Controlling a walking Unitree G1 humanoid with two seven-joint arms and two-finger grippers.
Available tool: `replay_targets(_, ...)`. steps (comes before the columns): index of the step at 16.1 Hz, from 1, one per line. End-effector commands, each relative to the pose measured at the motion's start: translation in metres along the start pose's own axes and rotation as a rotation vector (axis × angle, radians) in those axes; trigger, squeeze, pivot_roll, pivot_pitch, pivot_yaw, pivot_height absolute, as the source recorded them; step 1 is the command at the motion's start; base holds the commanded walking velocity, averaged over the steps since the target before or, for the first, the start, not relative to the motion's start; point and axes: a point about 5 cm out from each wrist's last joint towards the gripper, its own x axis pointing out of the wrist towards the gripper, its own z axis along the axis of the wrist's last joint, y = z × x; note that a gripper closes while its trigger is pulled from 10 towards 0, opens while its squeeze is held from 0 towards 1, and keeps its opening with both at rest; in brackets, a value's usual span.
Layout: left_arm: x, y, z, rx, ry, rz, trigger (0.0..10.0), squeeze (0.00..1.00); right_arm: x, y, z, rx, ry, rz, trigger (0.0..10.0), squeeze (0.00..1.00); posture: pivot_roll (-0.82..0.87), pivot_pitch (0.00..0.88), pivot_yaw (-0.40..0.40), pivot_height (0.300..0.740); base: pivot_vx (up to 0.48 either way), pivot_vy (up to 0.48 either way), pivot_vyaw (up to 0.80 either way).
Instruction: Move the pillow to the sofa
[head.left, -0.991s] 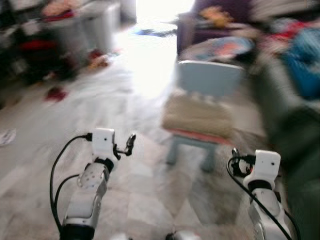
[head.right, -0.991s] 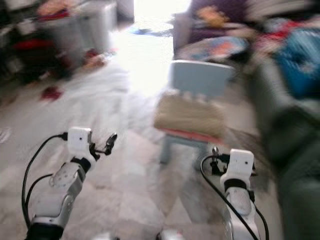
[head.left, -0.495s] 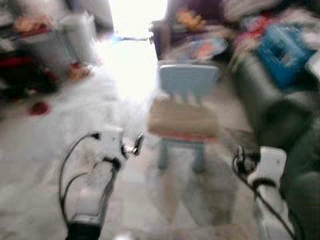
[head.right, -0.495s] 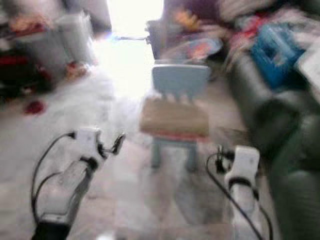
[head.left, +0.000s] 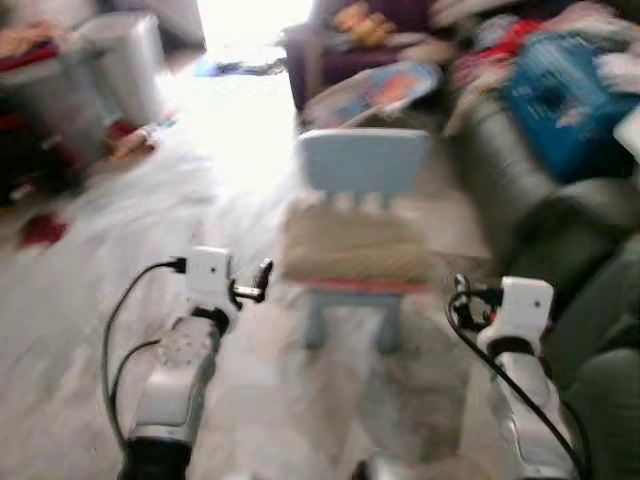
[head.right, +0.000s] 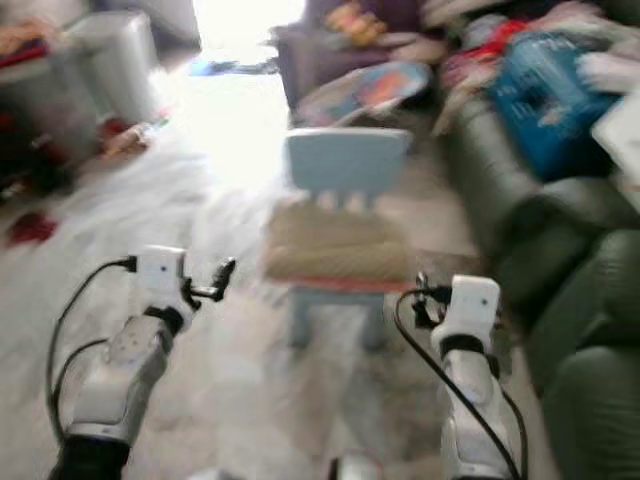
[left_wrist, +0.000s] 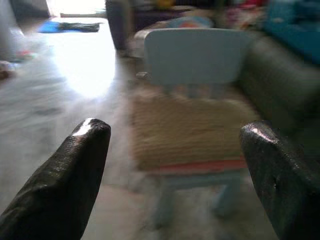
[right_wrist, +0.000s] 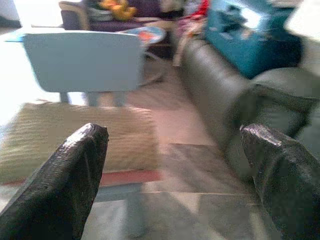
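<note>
Pillow (head.left: 352, 245), a tan woven one, is sitting flat on the seat of a small light-blue chair (head.left: 365, 165), right in front of the robot. Both arms are reaching forward, the left gripper (left_wrist: 175, 170) and right gripper (right_wrist: 172, 175) each hanging short of the chair with fingers spread wide apart, holding nothing. The dark green sofa (head.left: 540, 220) is running along the right side, just beside the chair, and it's looking pretty cluttered: a blue bag (head.left: 570, 85) and clothes are piling up on it. Grey bins (head.left: 95, 70) are standing off to the far left.
</note>
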Motion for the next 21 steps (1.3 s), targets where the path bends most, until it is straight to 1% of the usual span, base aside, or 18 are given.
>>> replay_targets(1, -0.001, 0.007, 0.001, 0.026, -0.001, 0.024, 10.0, 0.0, 0.002, 0.008, 0.003, 0.014, -0.007, 0.022, 10.0, 0.0, -0.03, 0.0, 0.007, 0.74, 0.405, 0.255, 0.0)
replay_targets(2, -0.001, 0.006, 0.002, 0.026, -0.002, 0.023, 10.0, 0.0, 0.002, 0.009, 0.003, 0.015, -0.007, 0.023, 10.0, 0.0, -0.03, 0.0, 0.007, 0.74, 0.405, 0.255, 0.0)
replay_targets(7, 0.001, 0.003, 0.001, 0.044, 0.006, 0.018, 10.0, 0.0, 0.005, 0.012, 0.006, 0.013, -0.013, 0.035, 10.0, 0.0, -0.03, 0.0, 0.007, 0.74, 0.459, 0.0, 0.0)
replay_targets(15, 0.003, -0.001, 0.002, 0.051, 0.008, 0.018, 10.0, 0.0, 0.01, 0.018, 0.008, 0.018, -0.02, 0.042, 10.0, 0.0, -0.03, 0.0, 0.015, 0.74, 0.398, -0.265, 0.0)
replay_targets(19, 0.005, -0.002, 0.002, 0.047, 0.007, 0.02, 10.0, 0.0, 0.011, 0.018, 0.008, 0.016, -0.018, 0.044, 10.0, 0.0, -0.04, 0.0, 0.013, 0.74, 0.391, -0.273, 0.0)
replay_targets(21, 0.005, -0.003, 0.003, 0.035, -0.009, 0.01, 10.0, 0.0, 0.012, 0.018, 0.007, 0.011, -0.014, 0.043, 10.0, 0.0, -0.04, 0.0, 0.012, 0.74, 0.457, 0.0, 0.0)
